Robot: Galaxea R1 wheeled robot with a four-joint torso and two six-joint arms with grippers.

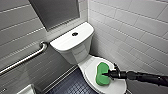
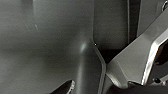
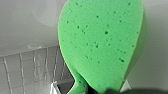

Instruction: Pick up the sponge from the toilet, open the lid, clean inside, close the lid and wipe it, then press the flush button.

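The white toilet [image 1: 75,47] stands in the corner with its lid [image 1: 115,86] down over the bowl. The bright green sponge [image 1: 102,74] lies flat on the lid. My right gripper [image 1: 108,74] reaches in from the right and is shut on the sponge's pinched waist. In the right wrist view one rounded end of the sponge [image 3: 102,45] looms large just ahead of the grip. The small dark flush button [image 1: 74,34] sits in the middle of the tank top. My left gripper stands open, and the left wrist view faces a smooth dark grey surface [image 2: 50,45].
A metal grab bar [image 1: 25,60] runs along the left wall. White tiled wall [image 1: 135,32] stands close behind and right of the toilet. The floor [image 1: 72,86] has dark small tiles. A grey panel [image 1: 55,12] hangs above the tank.
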